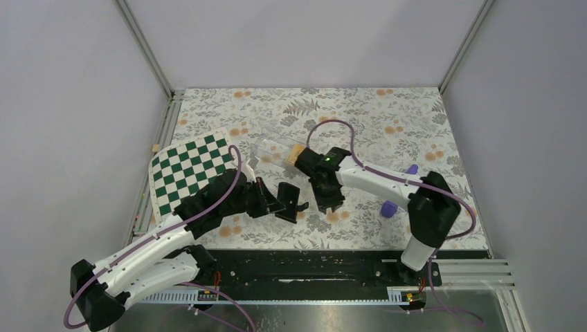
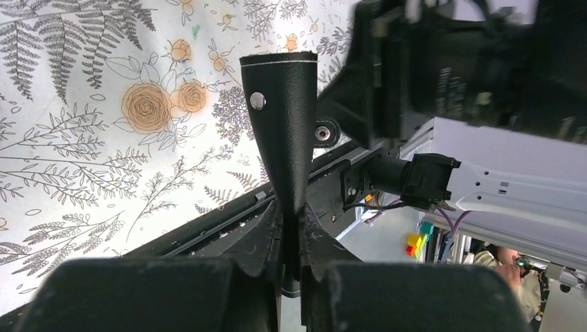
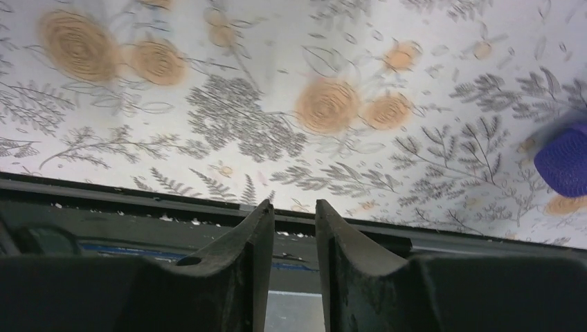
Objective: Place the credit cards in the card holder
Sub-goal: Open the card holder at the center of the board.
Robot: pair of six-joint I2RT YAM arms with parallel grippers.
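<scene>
Left hand (image 1: 271,198) pinches the black card holder (image 1: 289,202) at the near middle of the floral bench (image 1: 387,111), with the right hand (image 1: 331,200) just right of it. An orange credit card (image 1: 296,153) lies farther back. In the left wrist view, the holder stands clamped at its lower edge. In the right wrist view, the fingers (image 3: 242,242) are slightly apart and empty.

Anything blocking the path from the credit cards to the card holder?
Nothing visible. The credit cards lie by the clear box. The card holder, clamped in the left gripper, is just below them in the top view, with bare cloth between. The right gripper sits beside that path.
</scene>
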